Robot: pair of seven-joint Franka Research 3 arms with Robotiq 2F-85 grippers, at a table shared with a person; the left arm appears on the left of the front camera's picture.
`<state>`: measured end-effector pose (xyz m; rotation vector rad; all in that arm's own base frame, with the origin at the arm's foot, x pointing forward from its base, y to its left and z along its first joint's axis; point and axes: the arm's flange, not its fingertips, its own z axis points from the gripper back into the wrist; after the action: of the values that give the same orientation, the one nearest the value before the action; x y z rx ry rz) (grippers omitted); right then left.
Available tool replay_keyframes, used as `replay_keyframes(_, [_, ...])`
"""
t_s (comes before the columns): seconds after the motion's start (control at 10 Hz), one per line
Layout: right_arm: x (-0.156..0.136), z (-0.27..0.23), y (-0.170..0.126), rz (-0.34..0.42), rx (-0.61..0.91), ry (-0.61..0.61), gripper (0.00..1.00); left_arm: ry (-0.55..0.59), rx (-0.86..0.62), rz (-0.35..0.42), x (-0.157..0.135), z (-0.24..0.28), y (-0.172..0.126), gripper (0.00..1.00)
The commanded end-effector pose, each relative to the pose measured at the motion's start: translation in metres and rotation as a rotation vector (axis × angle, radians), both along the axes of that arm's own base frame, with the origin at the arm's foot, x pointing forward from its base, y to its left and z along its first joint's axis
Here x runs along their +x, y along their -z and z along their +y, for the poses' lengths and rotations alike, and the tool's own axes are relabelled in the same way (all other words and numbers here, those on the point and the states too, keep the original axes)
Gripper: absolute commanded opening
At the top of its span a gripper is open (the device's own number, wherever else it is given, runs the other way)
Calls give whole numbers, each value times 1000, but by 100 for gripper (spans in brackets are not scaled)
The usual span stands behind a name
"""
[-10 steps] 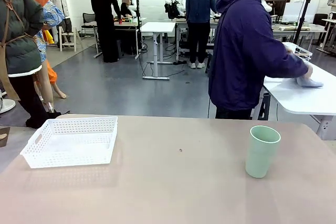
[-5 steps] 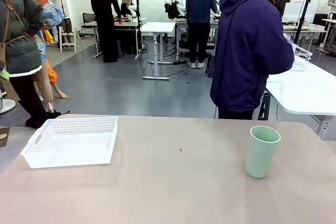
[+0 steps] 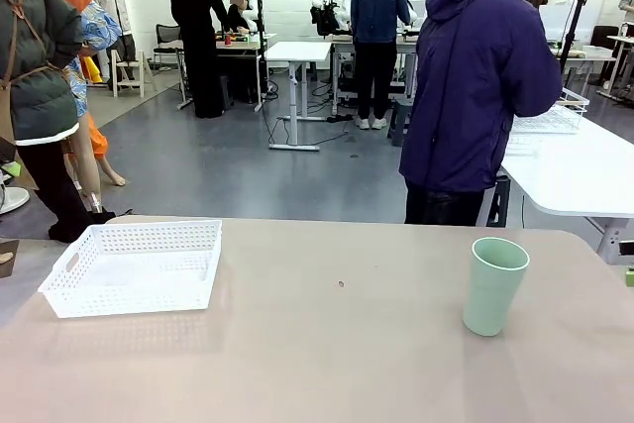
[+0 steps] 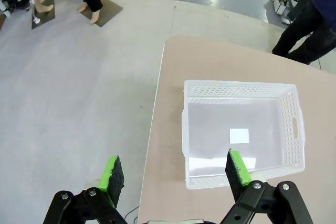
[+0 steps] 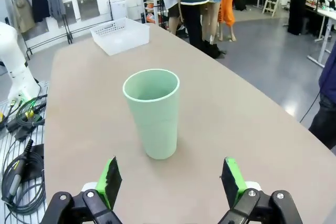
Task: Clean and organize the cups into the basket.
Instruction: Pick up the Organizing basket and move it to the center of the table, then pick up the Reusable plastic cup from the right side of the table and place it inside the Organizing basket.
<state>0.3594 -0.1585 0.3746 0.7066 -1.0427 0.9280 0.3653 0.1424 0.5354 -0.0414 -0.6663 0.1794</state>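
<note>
Cup (image 3: pixel 494 285) of mint green colour is seen upright at the right of the bench (image 3: pixel 337 354) in the front view, with the white basket (image 3: pixel 134 266) well apart at the left. In the left wrist view the left pincer (image 4: pixel 175 170) is held apart by the table's edge, short of the basket and off to its left. In the right wrist view the right pincer (image 5: pixel 171 178) is spread apart too, with the cup just ahead, not touched

My left gripper (image 4: pixel 174 171) and my right gripper (image 5: pixel 171 178) both hover with jaws spread wide, empty.
</note>
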Motion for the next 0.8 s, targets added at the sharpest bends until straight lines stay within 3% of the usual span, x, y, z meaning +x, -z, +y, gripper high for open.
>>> replay_keyframes(0.0, [-2,-5,-3,-15,21,18,100,3,3,-10,0,-3,-4,100])
replay_keyframes(0.3, [-2,-5,-3,-15,21,18,100,14,1,-7,0,-1,-3,100])
replay_keyframes(0.5, [1,3,4,-20,5,-1,100,-32,122,153,32,-11,12,100])
replay_keyframes(0.7, [3,12,8,-60,-17,12,100,-78,199,225,50,-10,19,100])
